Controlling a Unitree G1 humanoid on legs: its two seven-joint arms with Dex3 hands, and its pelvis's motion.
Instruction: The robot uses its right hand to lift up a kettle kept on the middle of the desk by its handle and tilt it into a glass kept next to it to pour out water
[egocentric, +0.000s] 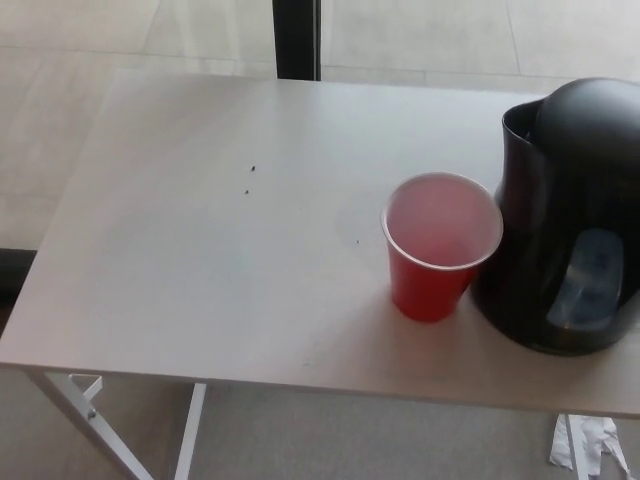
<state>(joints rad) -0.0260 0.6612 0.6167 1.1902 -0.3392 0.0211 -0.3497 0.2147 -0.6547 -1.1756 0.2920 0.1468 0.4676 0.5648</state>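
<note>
No robot hand in shot yet, so its grasp is anyone's guess, and with the black kettle (570, 215) standing upright, touching the right side of the red cup (437, 245), the right hand should approach its out-of-frame handle without nudging that cup.

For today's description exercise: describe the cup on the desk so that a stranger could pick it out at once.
Start at the pale desk and look to its right side, where a black kettle stands. Just left of the kettle, near the front edge, is the cup: upright, red outside, pale inside, the only brightly coloured thing there.
</note>
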